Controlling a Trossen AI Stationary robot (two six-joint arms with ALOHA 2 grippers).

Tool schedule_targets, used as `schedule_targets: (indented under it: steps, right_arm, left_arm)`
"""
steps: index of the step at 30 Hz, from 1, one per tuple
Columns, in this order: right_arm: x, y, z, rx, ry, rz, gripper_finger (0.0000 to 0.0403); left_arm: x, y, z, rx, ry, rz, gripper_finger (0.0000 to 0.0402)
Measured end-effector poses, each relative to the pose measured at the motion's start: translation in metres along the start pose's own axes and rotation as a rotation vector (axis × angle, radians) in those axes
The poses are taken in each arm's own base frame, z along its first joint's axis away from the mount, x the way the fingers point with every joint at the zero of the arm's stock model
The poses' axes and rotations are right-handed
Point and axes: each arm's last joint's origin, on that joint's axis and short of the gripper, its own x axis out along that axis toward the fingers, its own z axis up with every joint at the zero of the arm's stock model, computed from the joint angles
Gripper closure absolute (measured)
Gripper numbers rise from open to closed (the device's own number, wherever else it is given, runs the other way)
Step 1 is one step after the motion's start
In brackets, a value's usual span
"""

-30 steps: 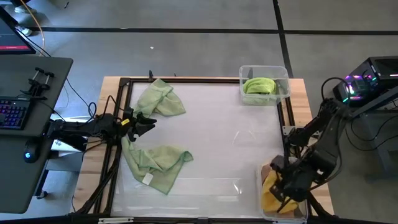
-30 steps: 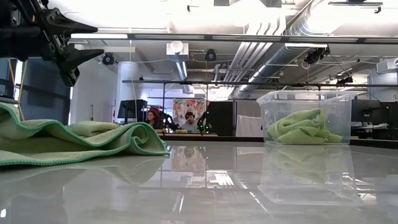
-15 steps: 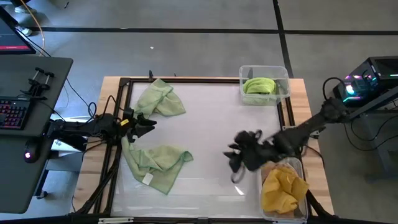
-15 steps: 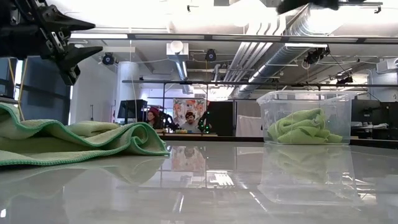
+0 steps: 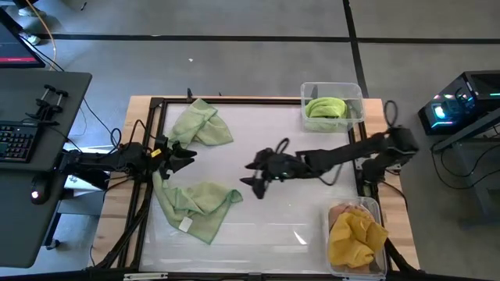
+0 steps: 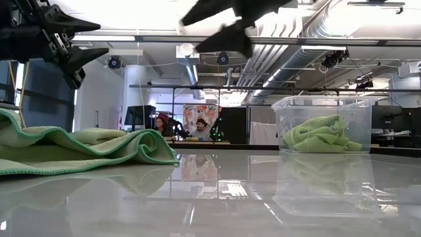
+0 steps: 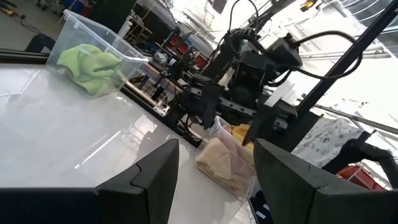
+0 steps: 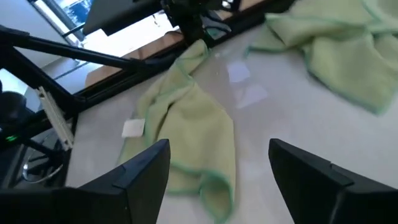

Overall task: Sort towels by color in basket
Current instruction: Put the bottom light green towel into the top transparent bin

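Two pale green towels (image 5: 200, 209) on table, right gripper (image 5: 251, 175) jaws spread, empty, near them.

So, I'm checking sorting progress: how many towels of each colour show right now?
Pale green towels on the table: 2
Bright green towel in the far bin: 1
Mustard yellow towel in the near bin: 1
Peach towel under it: 1
Total: 5

2 pale green towels (image 5: 199, 125) crumpled (table left).
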Motion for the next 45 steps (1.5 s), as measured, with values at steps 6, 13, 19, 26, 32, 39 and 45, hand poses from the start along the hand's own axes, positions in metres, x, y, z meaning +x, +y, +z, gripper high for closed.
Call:
schedule_targets:
  steps: [6, 13, 19, 26, 32, 39, 45]
  right_arm:
    - [0.056, 0.004, 0.006, -0.115, 0.003, 0.068, 0.0134]
    - [0.118, 0.015, 0.007, -0.212, 0.013, 0.18, 0.0135]
    - [0.158, 0.022, 0.004, -0.324, -0.009, 0.199, 0.0135]
    - [0.2, 0.021, -0.012, -0.396, -0.011, 0.202, 0.0135]
    - [0.224, 0.021, -0.026, -0.419, -0.001, 0.244, 0.0135]
    - [0.236, 0.015, -0.043, -0.485, 0.021, 0.261, 0.0135]
    - [0.244, 0.009, -0.057, -0.496, 0.055, 0.249, 0.0135]
  left_arm:
    - [0.0, 0.0, 0.0, -0.001, 0.0, 0.0, 0.0207]
    - [0.0, 0.0, 0.0, -0.035, 0.0, 0.0, 0.0207]
    - [0.0, 0.0, 0.0, -0.082, 0.0, 0.0, 0.0207]
    - [0.0, 0.0, 0.0, -0.081, 0.001, -0.001, 0.0207]
    - [0.0, 0.0, 0.0, -0.082, 0.002, -0.002, 0.0207]
    - [0.0, 0.0, 0.0, -0.081, 0.003, -0.001, 0.0207]
    - [0.0, 0.0, 0.0, -0.081, 0.003, -0.001, 0.0207]
